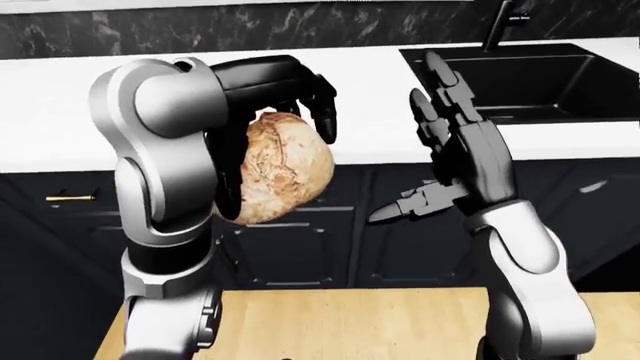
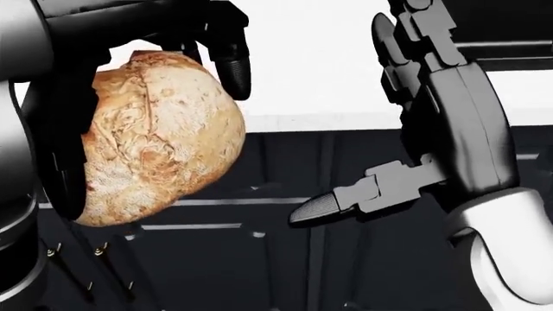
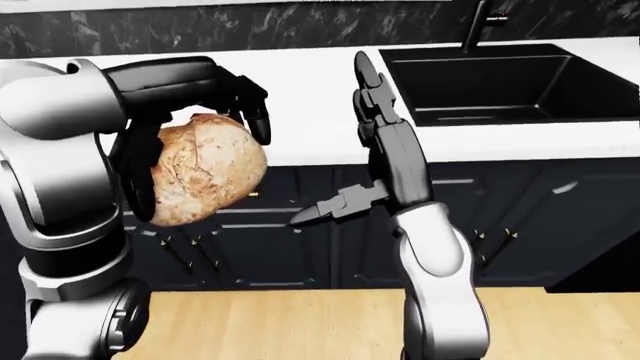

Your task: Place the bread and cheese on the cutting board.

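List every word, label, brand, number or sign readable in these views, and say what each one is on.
None. No readable text shows in any view: the bread held in the left hand, the open right hand, the white counter, the black sink, the dark cabinet doors and the wooden floor all carry no lettering, numbers or signs.

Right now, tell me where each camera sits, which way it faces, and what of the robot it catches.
Left-eye view: on the head, facing the counter, sink and cabinets; both arms show, left hand round the bread, right hand open.
Right-eye view: same aim from slightly rightward.
Head view: on the head, tighter and aimed lower; bread and hands fill it.
All three share bread and hands.
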{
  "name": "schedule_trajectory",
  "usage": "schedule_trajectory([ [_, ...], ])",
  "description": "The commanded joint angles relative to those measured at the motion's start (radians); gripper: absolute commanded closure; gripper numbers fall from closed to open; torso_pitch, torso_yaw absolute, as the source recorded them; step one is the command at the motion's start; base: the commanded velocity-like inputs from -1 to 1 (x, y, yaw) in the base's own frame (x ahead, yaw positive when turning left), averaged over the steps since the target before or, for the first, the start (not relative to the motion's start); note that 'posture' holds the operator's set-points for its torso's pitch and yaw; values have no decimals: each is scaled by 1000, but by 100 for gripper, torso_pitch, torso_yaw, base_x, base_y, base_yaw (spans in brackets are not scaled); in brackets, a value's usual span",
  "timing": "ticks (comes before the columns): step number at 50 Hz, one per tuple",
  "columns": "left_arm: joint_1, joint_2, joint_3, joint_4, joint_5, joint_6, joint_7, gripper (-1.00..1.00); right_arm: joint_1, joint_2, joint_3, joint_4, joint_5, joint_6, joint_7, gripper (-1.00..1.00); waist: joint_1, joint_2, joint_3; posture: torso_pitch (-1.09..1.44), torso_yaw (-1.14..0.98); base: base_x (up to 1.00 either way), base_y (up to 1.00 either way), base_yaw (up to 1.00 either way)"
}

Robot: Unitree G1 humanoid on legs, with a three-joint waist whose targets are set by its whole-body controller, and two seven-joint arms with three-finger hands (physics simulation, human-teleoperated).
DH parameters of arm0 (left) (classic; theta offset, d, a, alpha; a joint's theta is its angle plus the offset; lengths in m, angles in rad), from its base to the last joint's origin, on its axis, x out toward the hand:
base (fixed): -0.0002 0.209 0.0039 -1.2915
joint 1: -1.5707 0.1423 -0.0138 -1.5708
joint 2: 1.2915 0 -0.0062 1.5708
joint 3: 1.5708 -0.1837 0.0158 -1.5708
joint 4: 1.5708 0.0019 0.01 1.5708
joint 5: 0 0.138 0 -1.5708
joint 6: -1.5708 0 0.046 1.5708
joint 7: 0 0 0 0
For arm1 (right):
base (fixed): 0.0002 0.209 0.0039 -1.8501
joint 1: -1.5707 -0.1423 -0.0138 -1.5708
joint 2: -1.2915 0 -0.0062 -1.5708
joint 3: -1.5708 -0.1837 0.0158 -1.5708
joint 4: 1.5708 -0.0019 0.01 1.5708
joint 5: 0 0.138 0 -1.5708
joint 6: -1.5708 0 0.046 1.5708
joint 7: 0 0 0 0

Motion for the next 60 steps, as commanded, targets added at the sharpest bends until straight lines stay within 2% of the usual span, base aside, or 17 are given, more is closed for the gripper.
schedule_trajectory([
  [1,-22,5,4,-9,-1,-3,12,100,-20,-3,-7,-17,-3,-25,-8,-100,-1,-6,-13,0,0,0,0,0],
  [6,-21,3,3,-10,1,-2,13,100,-35,-2,-12,-26,0,8,-21,-100,-16,8,-9,0,0,0,0,0],
  [15,-19,3,4,-14,1,0,11,100,-48,1,-16,-27,14,31,-45,-100,-45,38,-66,0,0,-45,0,0],
  [18,-19,4,4,-11,-1,-2,13,100,-46,2,-17,-31,24,30,-51,-100,-55,-12,-45,0,0,-53,-7,0],
  [20,-17,4,3,-9,-1,-4,16,100,-39,-2,-9,-30,22,11,-54,-100,-29,30,-67,0,0,-34,-63,0],
  [22,-14,4,4,-9,-1,-6,18,100,-35,-5,-6,-27,17,-1,-54,-100,-11,90,-26,0,0,-17,-100,0],
  [25,-14,2,3,-9,0,-5,18,100,-43,-1,-16,-24,22,8,-58,-100,5,48,-9,0,0,-16,-80,0],
  [26,-14,1,3,-9,0,-4,19,100,-42,0,-16,-27,25,8,-58,-100,10,-63,-54,0,0,-16,-12,0],
  [27,-14,1,2,-9,0,-5,18,100,-39,-2,-14,-33,24,7,-61,-100,9,-74,-29,0,0,-2,0,0],
  [28,-14,1,2,-10,0,-4,17,100,-39,-1,-14,-33,29,5,-59,-100,-9,-50,-3,0,0,0,0,0],
  [41,-17,8,7,-8,-7,-2,17,100,-57,-8,-13,-30,38,14,-67,-100,-8,7,-7,0,0,0,0,0],
  [45,-21,10,6,-8,-8,-2,17,100,-64,-9,-13,-34,39,23,-67,-100,8,27,-43,0,0,-21,-7,0],
  [47,-18,9,6,-7,-8,-4,19,100,-64,-12,-11,-30,34,13,-67,-100,14,57,-39,0,0,-22,-20,0],
  [49,-20,10,7,-7,-8,-3,18,100,-52,-16,5,-26,17,-8,-62,-100,21,132,-42,0,0,-12,-28,0],
  [50,-20,10,6,-7,-8,-3,17,100,-53,-15,5,-26,15,-7,-60,-100,33,107,-28,0,0,-11,-29,0],
  [54,-22,12,8,-5,-10,-4,18,100,-65,-10,-1,-27,10,4,-55,-100,24,118,-57,0,0,-11,-40,0],
  [60,-14,13,7,-9,-11,-6,19,100,-58,-3,0,-26,8,-2,-54,-100,25,87,-43,0,0,-11,-45,0],
])
